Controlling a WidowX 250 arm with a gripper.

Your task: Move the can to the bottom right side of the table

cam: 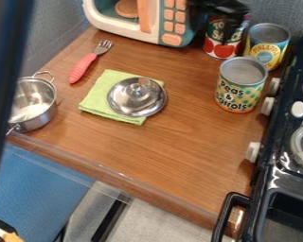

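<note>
The black gripper [222, 10] is at the top edge, right of centre, over and in front of the red tomato can [218, 43], hiding part of its label and top. Just in front of that stands the peas and carrots can [241, 86], upright near the table's right side. Behind it to the right is the yellow pineapple can [267, 46], also upright. The brown wooden table [179, 156] lies beneath them.
A toy microwave [153, 23] stands at the back. A pink-handled fork [83, 67] lies at the left, near a metal pot [34, 101]. A silver lid [136, 97] rests on a green cloth [94, 97]. The black stove [283, 163] borders the right side.
</note>
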